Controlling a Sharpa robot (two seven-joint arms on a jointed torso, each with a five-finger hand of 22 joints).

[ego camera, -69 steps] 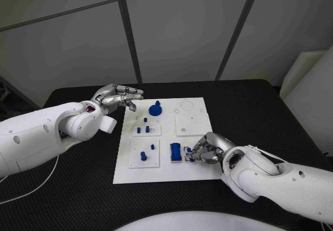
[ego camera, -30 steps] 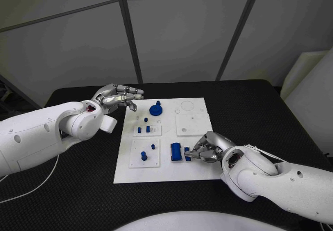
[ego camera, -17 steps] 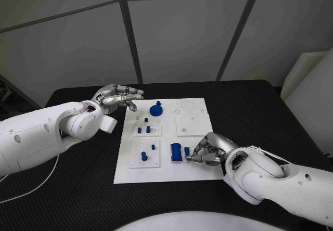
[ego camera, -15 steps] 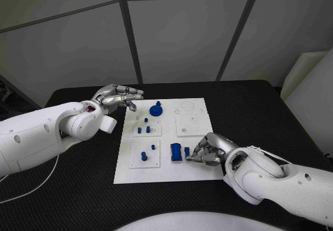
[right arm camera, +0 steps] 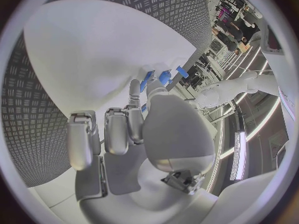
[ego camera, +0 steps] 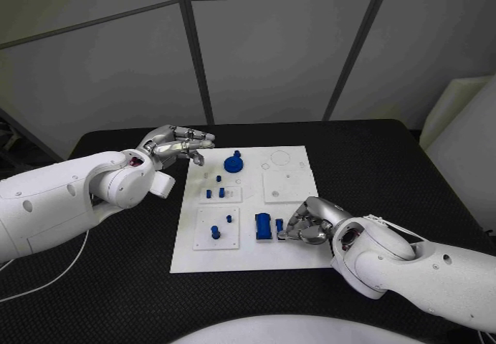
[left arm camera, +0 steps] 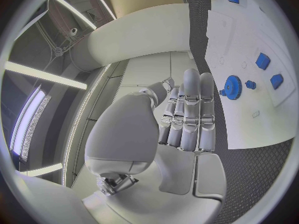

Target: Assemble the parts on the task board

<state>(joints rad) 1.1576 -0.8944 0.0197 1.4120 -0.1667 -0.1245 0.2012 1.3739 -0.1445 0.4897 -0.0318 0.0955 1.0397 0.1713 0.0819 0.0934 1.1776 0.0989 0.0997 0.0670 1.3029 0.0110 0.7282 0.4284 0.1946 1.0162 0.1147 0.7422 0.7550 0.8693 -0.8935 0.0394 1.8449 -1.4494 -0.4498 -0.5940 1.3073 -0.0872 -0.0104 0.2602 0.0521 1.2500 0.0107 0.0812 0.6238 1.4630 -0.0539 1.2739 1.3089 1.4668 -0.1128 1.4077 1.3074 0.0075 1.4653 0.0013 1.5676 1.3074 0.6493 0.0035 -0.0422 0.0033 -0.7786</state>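
The white task board lies in the middle of the black counter, and several blue parts stand or lie on it: a gear near its far edge, small pegs on a square sub-plate just nearer, two pegs on the near-left sub-plate, and a rectangular blue block on the near side.

The right hand is lowered onto the board's near-right part, just beside the rectangular block. A small blue part is seen at its fingertips, and the fingers appear closed in around it; whether the piece is truly pinched or only touched cannot be told with certainty. Judged from this placement, the part is probably being seated next to the block, which would explain the low, close-in posture of the hand.

The left hand is held above the counter at the board's far-left corner, off the board itself. Its fingers are stretched out side by side with nothing between them. It is probably parked there so that the working area is left unobstructed for the right hand.
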